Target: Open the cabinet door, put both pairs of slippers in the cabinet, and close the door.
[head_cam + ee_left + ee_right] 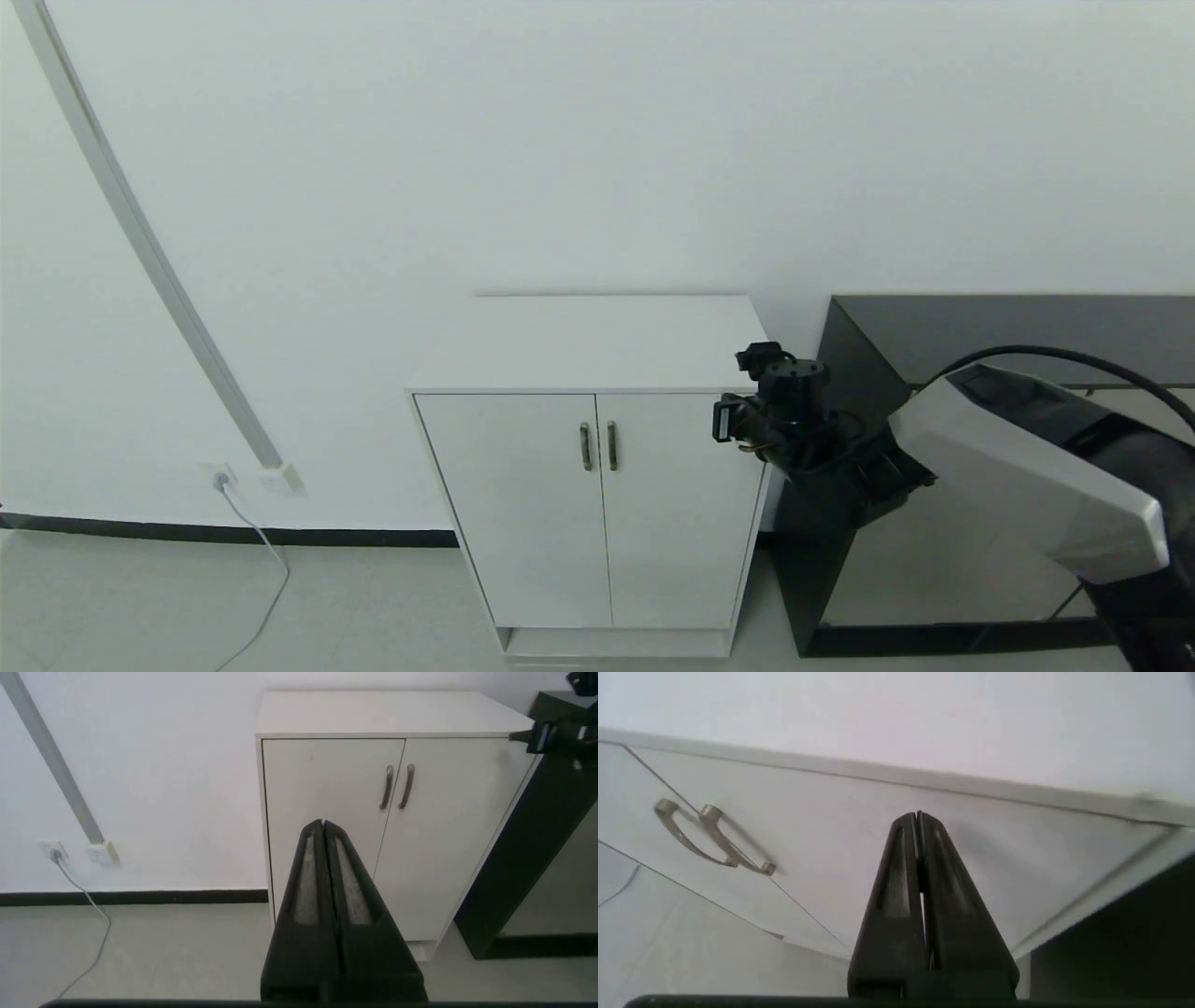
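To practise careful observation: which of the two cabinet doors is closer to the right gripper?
The right-hand door, beside the black unit; the right gripper sits near its upper outer corner, farther from the left-hand door.

**Floor before me, and what stands on it.**
A white cabinet (597, 504), both doors shut, stands at the back edge of the pale floor (140, 607), against the wall (597, 140). A black unit (822, 579) stands just beside it on my right, and a grey cable (285, 565) trails onto the floor on my left.

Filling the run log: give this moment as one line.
cabinet: shut | right end effector: shut, near right door | left end effector: shut, facing cabinet
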